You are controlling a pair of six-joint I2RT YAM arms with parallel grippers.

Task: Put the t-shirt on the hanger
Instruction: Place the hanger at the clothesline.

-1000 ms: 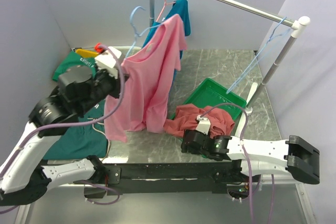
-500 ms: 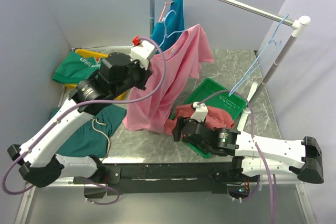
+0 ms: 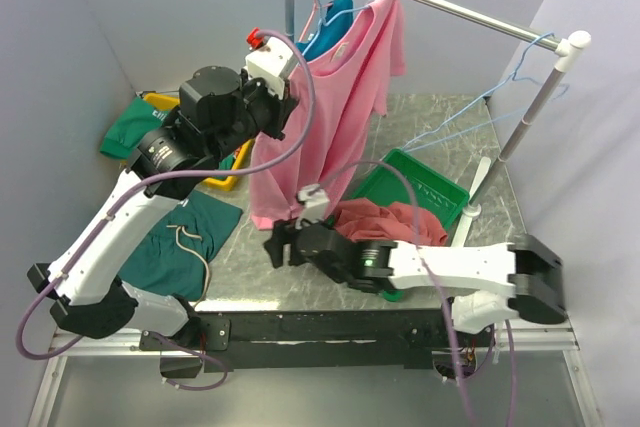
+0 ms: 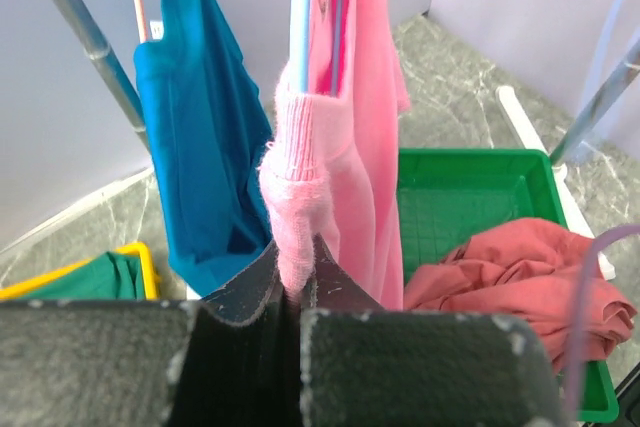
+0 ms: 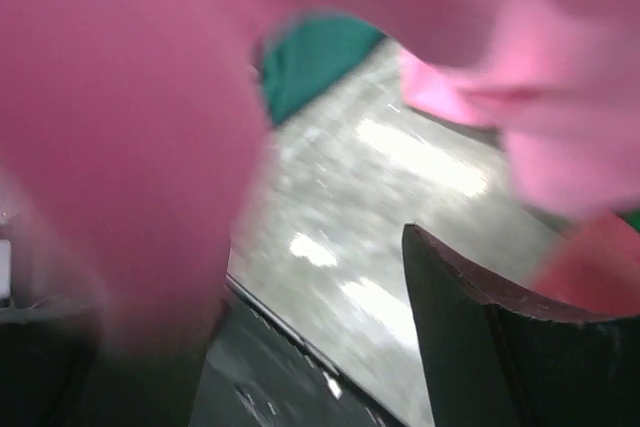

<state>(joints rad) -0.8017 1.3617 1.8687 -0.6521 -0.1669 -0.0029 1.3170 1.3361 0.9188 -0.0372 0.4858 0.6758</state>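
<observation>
The pink t-shirt [image 3: 330, 97] hangs high, its top close to the rail [image 3: 450, 5] and its hem [image 3: 270, 215] low over the table. My left gripper [image 3: 288, 99] is shut on a bunched fold of it [image 4: 297, 237]. The light-blue wire of the hanger [image 4: 301, 7] runs up inside the cloth just above the jaws. My right gripper [image 3: 280, 244] stands open below the hem. In the right wrist view blurred pink cloth [image 5: 130, 147] covers one finger, and the other finger [image 5: 480, 327] shows bare.
A teal-blue shirt [image 3: 338, 13] hangs on a pink hanger behind the t-shirt. A rose-red garment [image 3: 395, 225] lies partly in a green tray [image 3: 440, 185]. Green clothes [image 3: 175, 247] and a yellow bin [image 3: 225, 183] lie at the left. More blue hangers [image 3: 500, 107] hang at the rail's right end.
My left arm has lifted the t-shirt up and right toward the rail. My right arm has swung left from the rose-red garment to under the shirt's hem.
</observation>
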